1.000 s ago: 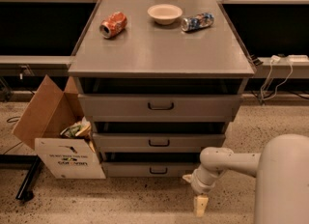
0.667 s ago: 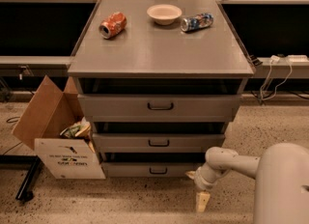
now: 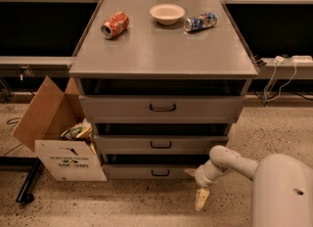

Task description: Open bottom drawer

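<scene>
Front view of a grey metal three-drawer cabinet (image 3: 161, 55) with the robot at lower right. The pale, two-finger gripper (image 3: 201, 192) hangs tip-down just above the speckled floor (image 3: 146, 206), at the end of a white arm (image 3: 229, 159) that reaches leftward from the rounded white robot body (image 3: 283, 192). The gripper is open; nothing is seen in its grasp.

The bottom drawer (image 3: 132, 172), a narrow grey metal front with a small dark loop handle (image 3: 160, 173), lies just to the left of the gripper and slightly above it; contact between the two cannot be judged. The middle grey drawer front (image 3: 195, 144) is above the gripper, and the tallest grey drawer front (image 3: 205, 107) is higher still.

Well above the gripper, on the cabinet top, rest a red drink can (image 3: 115, 24) on its side, a cream bowl (image 3: 167, 13) and a blue drink can (image 3: 200, 21) on its side. Far to the left stands an open cardboard box (image 3: 49, 123) with a white printed face, touching the cabinet's side.
</scene>
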